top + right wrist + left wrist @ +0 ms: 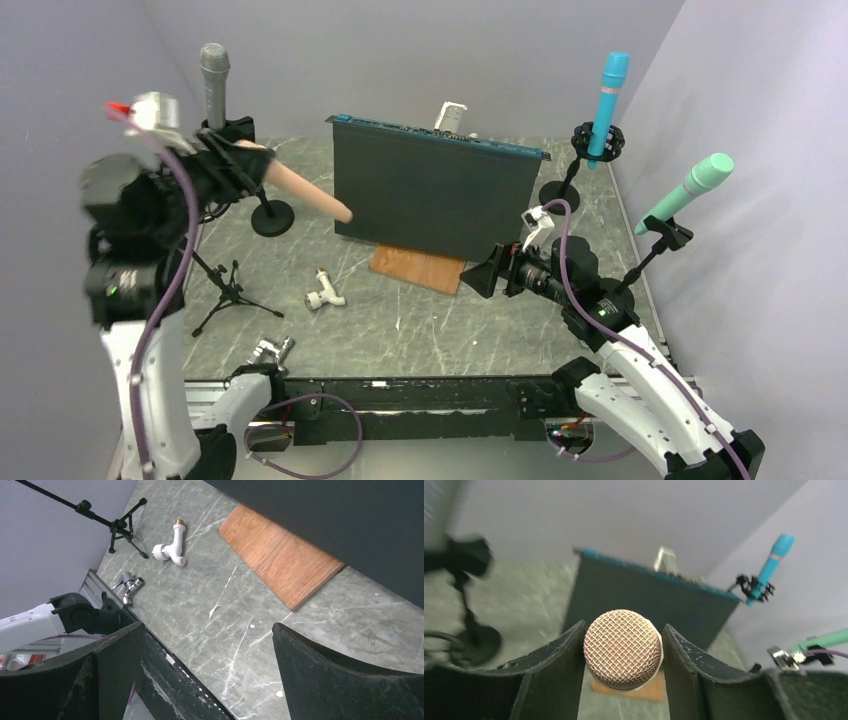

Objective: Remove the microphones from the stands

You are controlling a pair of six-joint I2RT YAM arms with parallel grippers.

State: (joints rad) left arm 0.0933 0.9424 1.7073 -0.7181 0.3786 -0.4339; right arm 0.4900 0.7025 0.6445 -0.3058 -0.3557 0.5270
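The grip itself shows only in your left wrist view. The left claw (624, 627) is clamped on the microphone (622, 649), with a finger (559, 675) pressed to each side of the mesh head, which faces the lens.

The top view shows what that close-up hides. The microphone's pink body (300, 188) sticks out of the left claw (243, 160) to the right and slopes downward. It hangs in the air over the far left part of the desk (420, 330), and its tail end is just in front of the left edge of the dark panel (435, 195). It is well apart from the tripod stand (230, 292), which stands lower down near the desk's left edge.

The top view also shows the other three microphones:
- A grey microphone (214, 80) stands upright just behind the left claw.
- A blue microphone (607, 95) is near the far right corner.
- A green microphone (690, 187) leans out at the right edge.

Your right wrist view covers the desk surface that the panel partly masks from above. The right claw (207, 645) has its jaws spread wide with only bare desk between them. Beyond it lie a wooden board (285, 565) at the foot of the panel, a white pipe fitting (170, 550), and a metal tap (127, 585) by the near edge.
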